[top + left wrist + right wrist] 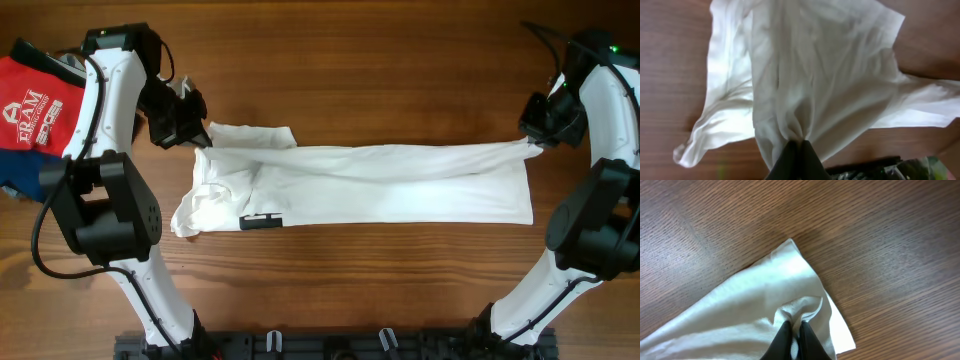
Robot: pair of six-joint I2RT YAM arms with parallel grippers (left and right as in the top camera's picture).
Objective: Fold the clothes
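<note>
The clothes are one white shirt lying as a long band across the wooden table, with a small black label patch near its front left. At the band's far left end my left gripper is shut on a bunch of the fabric. Its wrist view shows the cloth fanning out from the closed black fingertips. My right gripper is shut on the far right corner. In the right wrist view a fold of cloth is pinched between the two dark fingers.
A red folded garment with a white logo lies over a navy one at the table's far left edge, beside the left arm. Bare wood surrounds the shirt. The arm bases stand at the front edge.
</note>
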